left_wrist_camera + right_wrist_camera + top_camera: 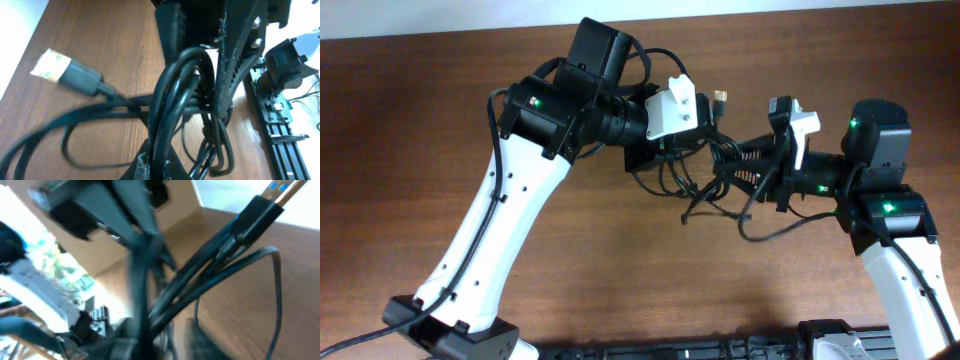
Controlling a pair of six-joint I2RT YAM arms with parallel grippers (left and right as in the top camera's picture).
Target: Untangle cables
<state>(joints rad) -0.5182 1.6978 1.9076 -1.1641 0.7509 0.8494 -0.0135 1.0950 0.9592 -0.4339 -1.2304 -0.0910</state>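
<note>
The cables (pixel 705 178) are thin black cords bunched in a tangle, held above the wooden table between my two grippers. My left gripper (pixel 712 140) comes in from the left and is shut on a bundle of strands (pixel 175 100), pinched between its fingertips (pixel 160 167). One strand ends in a USB plug (pixel 75 75), which also shows in the overhead view (pixel 720 98). My right gripper (pixel 748 170) comes in from the right into the same tangle. Its view is blurred, with dark strands (pixel 200 280) running down between its fingers (pixel 150 345) and a blue-tipped plug (pixel 260 211) at top right.
The brown wooden table (pixel 420 120) runs to a white wall at the back. A black rail (pixel 720 350) lies along the front edge. The right arm's wrist (pixel 285 60) shows close behind the tangle in the left wrist view. One loose strand hangs in the air above the table (pixel 770 232).
</note>
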